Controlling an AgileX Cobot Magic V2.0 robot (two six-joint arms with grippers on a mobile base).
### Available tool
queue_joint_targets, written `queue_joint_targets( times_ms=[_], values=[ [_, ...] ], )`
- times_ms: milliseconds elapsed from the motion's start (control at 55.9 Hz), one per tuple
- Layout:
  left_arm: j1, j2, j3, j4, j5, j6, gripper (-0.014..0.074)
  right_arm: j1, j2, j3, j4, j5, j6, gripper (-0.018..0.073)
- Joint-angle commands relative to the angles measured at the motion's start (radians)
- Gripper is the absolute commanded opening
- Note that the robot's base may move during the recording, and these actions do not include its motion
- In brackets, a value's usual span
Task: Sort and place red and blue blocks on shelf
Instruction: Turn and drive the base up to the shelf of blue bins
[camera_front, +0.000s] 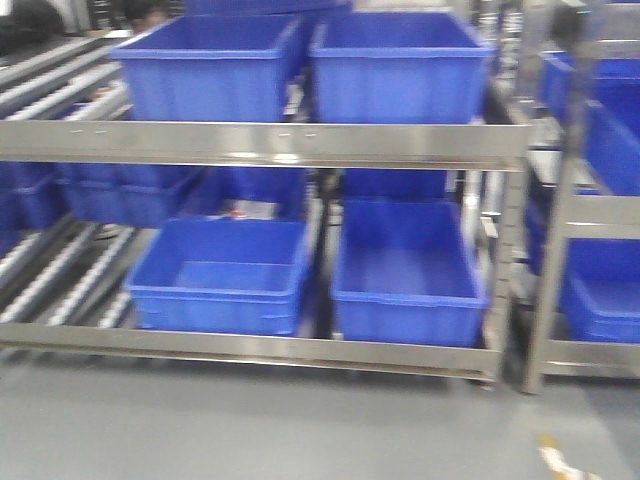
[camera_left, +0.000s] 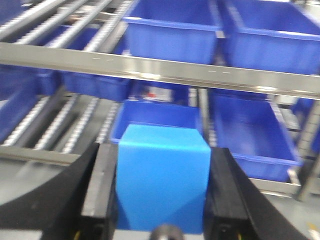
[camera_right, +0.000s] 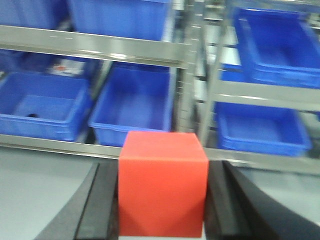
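My left gripper (camera_left: 161, 205) holds the blue block (camera_left: 162, 170) tight between its black fingers (camera_left: 99, 185). My right gripper (camera_right: 162, 210) squeezes the red block (camera_right: 162, 175) the same way. Both blocks are on the near side of the shelf (camera_front: 260, 143). The shelf has shiny metal rails, white rollers (camera_front: 55, 270) on the left and big blue tubs (camera_front: 215, 265) in rows. The floor (camera_front: 250, 420) is flat and grey. It is blurry, so the little red thing (camera_front: 232, 212) behind the low left tub may be a label.
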Motion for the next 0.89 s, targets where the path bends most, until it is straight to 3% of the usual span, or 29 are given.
queue_joint_targets(
  times_ms=[0,877],
  values=[
    [0.0,0.011,-0.028,-0.009,-0.087,-0.008,0.0234,-0.007,0.007,-0.027,-0.008,-0.089,0.0,0.0383],
    [0.0,0.011,-0.028,-0.009,-0.087,-0.008,0.0234,-0.007,0.007,-0.027,-0.008,-0.089,0.0,0.0383]
  ],
)
